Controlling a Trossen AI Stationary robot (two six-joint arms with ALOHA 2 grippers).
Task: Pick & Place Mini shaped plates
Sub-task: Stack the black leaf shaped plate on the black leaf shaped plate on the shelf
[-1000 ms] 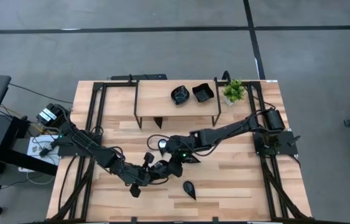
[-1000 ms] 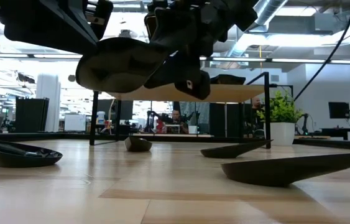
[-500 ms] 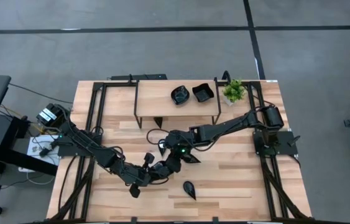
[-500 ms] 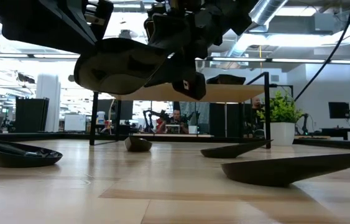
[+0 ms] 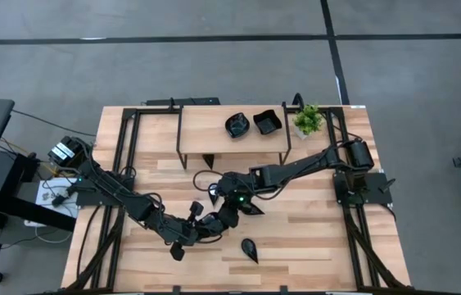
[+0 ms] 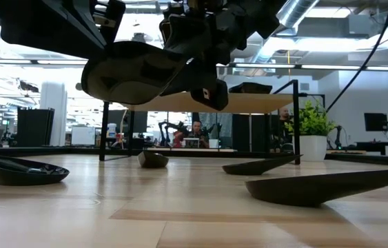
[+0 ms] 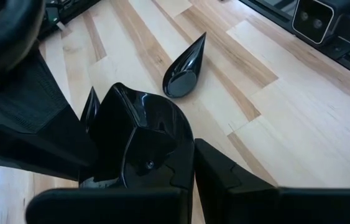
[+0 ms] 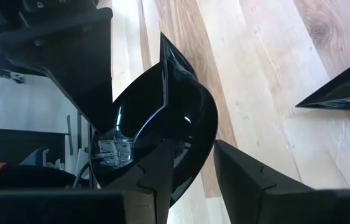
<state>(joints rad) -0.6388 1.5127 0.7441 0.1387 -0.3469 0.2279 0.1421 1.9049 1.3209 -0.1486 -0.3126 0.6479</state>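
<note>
A glossy black teardrop-shaped mini plate (image 6: 135, 72) hangs in the air over the table's middle, between both grippers. My left gripper (image 5: 207, 225) comes from the table's left and is shut on it. My right gripper (image 5: 226, 215) comes from the right and is open. One of its fingers (image 8: 147, 177) lies over the plate's hollow face (image 8: 162, 118); the other (image 8: 255, 180) stands outside the rim with bare wood showing in the gap. My left gripper pinches the plate's rounded end at its rim (image 7: 143, 177) between its two fingers, slanting down from the table's left. The plate is lifted clear of the table and stands tilted on edge. My right gripper: whether the finger over the hollow face touches it, I cannot tell.
More black plates lie on the table: a teardrop (image 5: 249, 250) near the front, one (image 5: 251, 208) under the right arm, one (image 5: 208, 161) below the shelf. On the raised shelf (image 5: 205, 127) sit a scalloped round plate (image 5: 237, 124) and a square one (image 5: 267, 122). A potted plant (image 5: 308, 120) stands at the far right.
My right gripper has shifted a little toward the table's left, closer around the held plate. The plate and my left gripper have kept still.
</note>
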